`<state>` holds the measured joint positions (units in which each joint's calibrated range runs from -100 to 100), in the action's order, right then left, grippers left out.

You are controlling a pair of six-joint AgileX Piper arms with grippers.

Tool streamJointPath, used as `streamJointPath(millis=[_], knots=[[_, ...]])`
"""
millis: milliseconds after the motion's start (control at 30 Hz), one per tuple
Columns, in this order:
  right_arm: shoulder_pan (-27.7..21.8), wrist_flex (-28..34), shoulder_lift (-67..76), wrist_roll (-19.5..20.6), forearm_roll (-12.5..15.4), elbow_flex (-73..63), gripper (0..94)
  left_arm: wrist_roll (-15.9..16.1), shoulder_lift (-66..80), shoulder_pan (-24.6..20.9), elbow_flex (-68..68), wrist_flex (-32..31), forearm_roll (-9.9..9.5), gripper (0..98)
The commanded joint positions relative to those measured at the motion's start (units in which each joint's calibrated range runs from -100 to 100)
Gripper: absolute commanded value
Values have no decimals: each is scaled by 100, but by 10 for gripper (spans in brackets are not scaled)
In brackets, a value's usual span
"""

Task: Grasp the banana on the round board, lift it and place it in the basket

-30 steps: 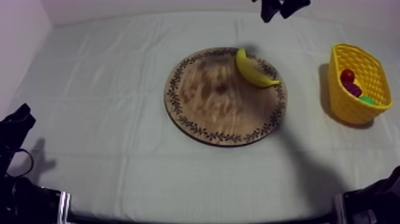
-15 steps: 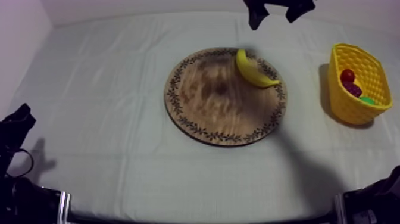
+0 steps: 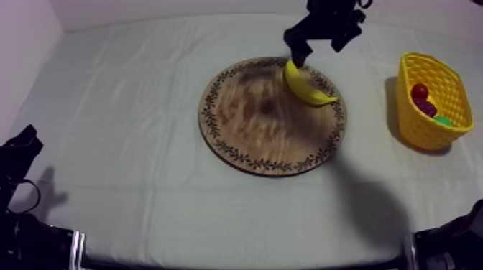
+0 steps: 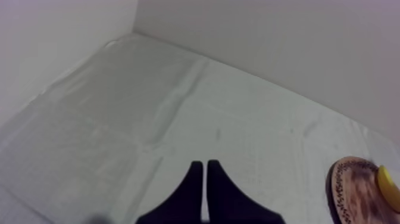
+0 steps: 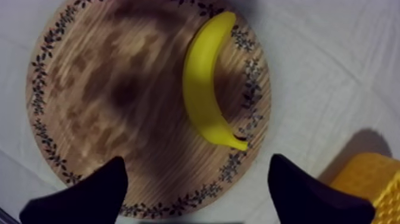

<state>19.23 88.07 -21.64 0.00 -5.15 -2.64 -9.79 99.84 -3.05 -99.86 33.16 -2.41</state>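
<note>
**Operator:** Where does the banana lie, and which gripper serves it?

**Technician:** The banana [image 3: 307,85] lies flat on the wooden board [image 3: 251,122], on the side toward the yellow basket [image 3: 411,122], with both ends reaching the patterned rim. The right gripper [image 5: 196,162] hangs above it, fingers spread wide with nothing between them. The left gripper [image 4: 205,179] sits low at its own side, fingers pressed together into a narrow wedge.

**Operator:** What is the step in hand?

**Technician:** By appearance, the descent for the grasp. The banana is not yet held.

**Operator:** How should the grasp be made?

**Technician:** In the right wrist view the fruit sits ahead of the line between the fingers, which lie across its narrow width. Advance the gripper until the thick middle of the curve lies between them. Lower until the fingertips straddle the fruit just clear of the wood, then close.

**Operator:** What hazards apply?

**Technician:** A grip near the tapered tip may let the smooth fruit pivot or slip. The basket holds a small red fruit [image 3: 419,90] and other pieces, so release over its open part.
</note>
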Motion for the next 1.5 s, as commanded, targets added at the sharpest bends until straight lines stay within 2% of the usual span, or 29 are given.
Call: streamJointPath(millis=[0,433,967,1100,1300,1467], knots=[[9,-155,-198,13,-27,23,744,0,-2,-2,-3,-1,-1,1],[46,-1024,-1319,165,-377,72,741,0,-2,-2,-3,-1,-1,1],[67,-1679,-1978,257,-579,-204,651,0,-2,-2,-3,-1,-1,1],[51,-1729,-2034,233,-605,-287,581,0,-2,-2,-3,-1,-1,1],[45,-1810,-2069,158,-628,-298,399,0,-2,-2,-3,-1,-1,1],[50,-1894,-2079,116,-653,-202,284,0,-2,-2,-3,-1,-1,1]])
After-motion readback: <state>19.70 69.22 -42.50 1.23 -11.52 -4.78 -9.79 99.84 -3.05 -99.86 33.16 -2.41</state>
